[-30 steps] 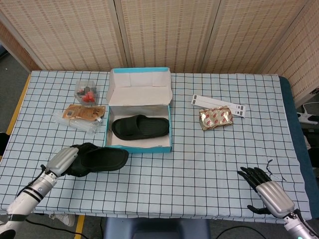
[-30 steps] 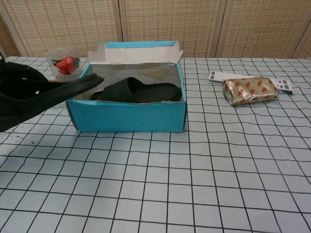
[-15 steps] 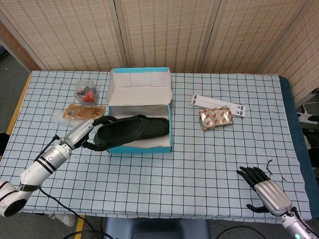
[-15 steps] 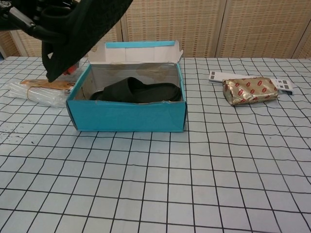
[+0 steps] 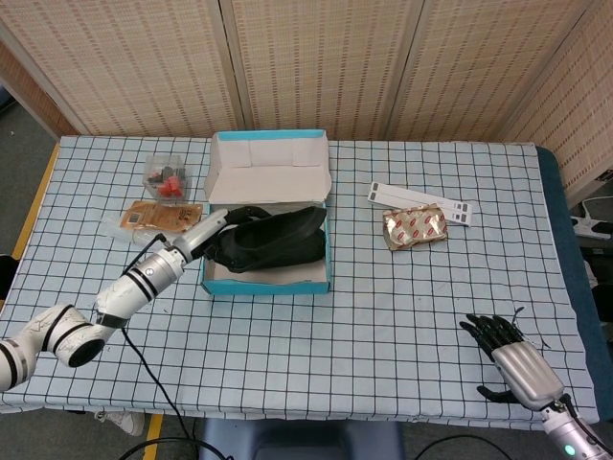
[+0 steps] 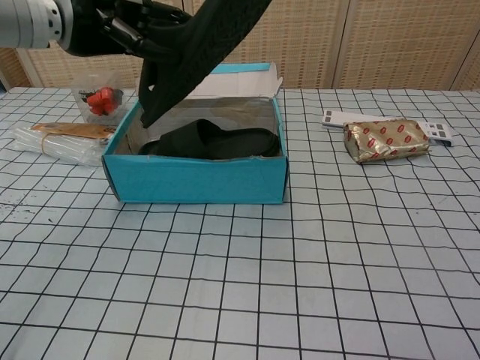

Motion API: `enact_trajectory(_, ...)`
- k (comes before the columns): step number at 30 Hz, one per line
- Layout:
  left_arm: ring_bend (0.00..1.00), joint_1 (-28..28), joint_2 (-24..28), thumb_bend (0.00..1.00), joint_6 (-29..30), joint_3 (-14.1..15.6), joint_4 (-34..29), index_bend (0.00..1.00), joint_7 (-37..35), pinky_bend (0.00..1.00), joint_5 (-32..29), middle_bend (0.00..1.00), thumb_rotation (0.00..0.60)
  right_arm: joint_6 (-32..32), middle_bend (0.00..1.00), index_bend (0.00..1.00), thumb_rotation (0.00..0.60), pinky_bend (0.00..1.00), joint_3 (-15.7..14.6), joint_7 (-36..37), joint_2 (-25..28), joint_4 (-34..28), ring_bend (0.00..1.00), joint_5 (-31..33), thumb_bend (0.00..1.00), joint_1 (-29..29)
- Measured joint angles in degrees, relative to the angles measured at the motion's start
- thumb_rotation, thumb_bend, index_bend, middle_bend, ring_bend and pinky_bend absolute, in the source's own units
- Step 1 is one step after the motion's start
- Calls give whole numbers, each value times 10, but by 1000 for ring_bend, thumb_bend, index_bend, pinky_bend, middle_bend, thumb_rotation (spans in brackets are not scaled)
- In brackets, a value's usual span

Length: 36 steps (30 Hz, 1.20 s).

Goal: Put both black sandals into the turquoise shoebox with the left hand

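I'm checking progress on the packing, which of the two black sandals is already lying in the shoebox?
The sandal lying flat on the box floor. The other sandal is tilted above the turquoise shoebox, held by the left robot hand.

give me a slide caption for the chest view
Left hand holds the second black sandal tilted above the open turquoise shoebox, where the first sandal already lies.

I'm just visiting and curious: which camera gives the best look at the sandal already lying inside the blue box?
The chest view: the sandal in the box shows over the shoebox's low front wall, below the held sandal. In the head view, the held sandal in the left hand largely covers it.
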Motion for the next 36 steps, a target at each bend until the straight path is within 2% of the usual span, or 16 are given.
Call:
enact_trajectory(5,516,-18,-28,522,-21,5,32,446,34,557,-20,538,600,-2,0,0,600,0,-4,15,2,-2,0,-9,82,2)
enact_trajectory(11,516,-42,-72,523,-62,18,81,446,99,560,-75,540,600,1,0,0,600,0,-5,23,6,-1,0,-14,81,2)
enact_trajectory(16,532,-57,-98,523,-84,36,115,454,168,576,-113,552,600,0,0,0,600,0,-9,31,9,-2,0,-20,82,4)
enact_trajectory(20,554,-64,-111,522,-78,52,127,466,242,599,-145,563,600,1,0,0,600,0,-10,38,11,-1,0,-23,81,5)
enact_trajectory(24,559,-72,-116,524,-56,71,123,470,341,604,-192,570,600,-1,0,0,600,0,-11,39,11,0,0,-23,81,6)
enact_trajectory(29,584,-85,-114,545,-42,90,105,489,426,630,-265,593,600,0,0,0,600,0,-13,41,13,-1,0,-27,81,6)
enact_trajectory(33,587,-103,-87,560,-44,101,55,491,466,633,-343,596,600,0,0,0,600,0,-15,44,14,-1,0,-30,82,6)
enact_trajectory(36,587,-114,-58,579,-44,105,14,490,487,632,-373,598,600,-1,0,0,600,0,-16,44,14,-1,0,-32,82,7)
